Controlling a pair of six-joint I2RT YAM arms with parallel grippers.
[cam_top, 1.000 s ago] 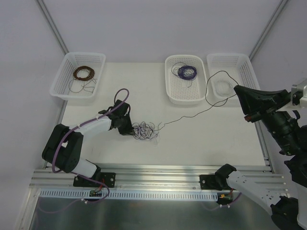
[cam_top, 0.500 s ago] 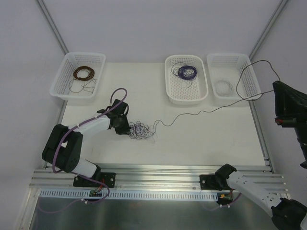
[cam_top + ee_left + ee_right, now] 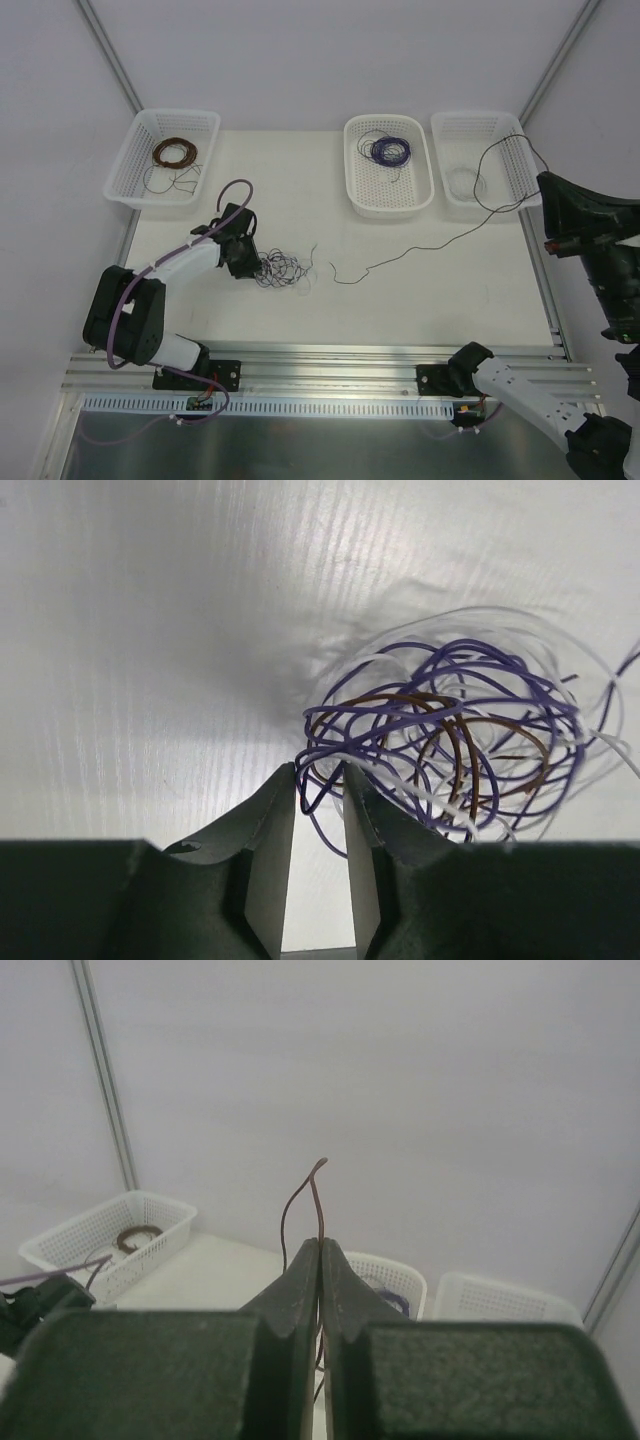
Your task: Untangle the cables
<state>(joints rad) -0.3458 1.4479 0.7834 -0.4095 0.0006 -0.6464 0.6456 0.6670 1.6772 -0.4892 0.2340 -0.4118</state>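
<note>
Top external view: one dark wire (image 3: 425, 246) lies clear, clamped in our right gripper (image 3: 320, 1244); the knot (image 3: 278, 270) is left for us, our left gripper (image 3: 320, 776) slightly parted.

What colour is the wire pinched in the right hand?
The wire is reddish brown, clearest in the right wrist view, above the right hand.
</note>
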